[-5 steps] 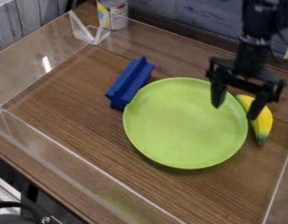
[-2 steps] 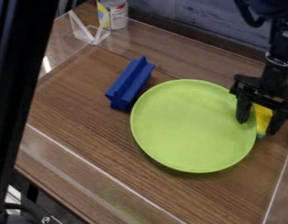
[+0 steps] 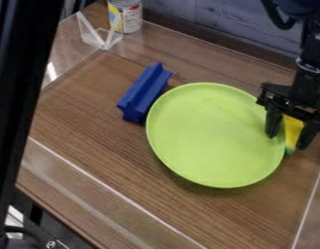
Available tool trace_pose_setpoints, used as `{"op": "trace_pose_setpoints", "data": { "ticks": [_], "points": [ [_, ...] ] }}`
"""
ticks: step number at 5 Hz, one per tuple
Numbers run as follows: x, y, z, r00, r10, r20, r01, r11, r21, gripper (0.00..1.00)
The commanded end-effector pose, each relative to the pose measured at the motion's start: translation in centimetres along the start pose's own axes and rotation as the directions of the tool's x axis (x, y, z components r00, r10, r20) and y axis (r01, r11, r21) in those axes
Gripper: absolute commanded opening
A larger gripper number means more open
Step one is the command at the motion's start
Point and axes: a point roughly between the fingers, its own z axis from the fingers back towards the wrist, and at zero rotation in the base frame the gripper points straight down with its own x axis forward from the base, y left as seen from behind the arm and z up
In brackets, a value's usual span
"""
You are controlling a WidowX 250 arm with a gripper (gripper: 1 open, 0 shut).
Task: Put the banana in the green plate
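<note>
The small yellow banana lies on the wooden table just off the right rim of the big lime-green plate. My gripper points straight down over the banana, one dark finger on its left side and the other on its right. The banana shows in the gap between them, down at table level. At this size I cannot make out whether the fingers press on it. The plate holds nothing.
A blue ridged block lies left of the plate. A can and a clear stand sit at the back left. Clear walls ring the table. A dark blurred bar blocks the left of the view.
Over the last second the gripper moved right and down from over the plate's right edge to straddle the banana. Since the middle frame it has stayed put.
</note>
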Motion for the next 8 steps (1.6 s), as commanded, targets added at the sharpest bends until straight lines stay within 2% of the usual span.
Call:
{"op": "trace_pose_setpoints", "data": {
  "ticks": [1,4,8],
  "points": [
    [0.5,0.0,1.8,0.997,-0.034,0.067,0.035,0.999,-0.02,0.0],
    [0.0,0.4,2.2,0.996,-0.048,0.072,0.051,0.998,-0.038,0.0],
    [-0.7,0.7,3.6,0.993,-0.085,0.086,0.091,0.993,-0.07,0.0]
  ]
}}
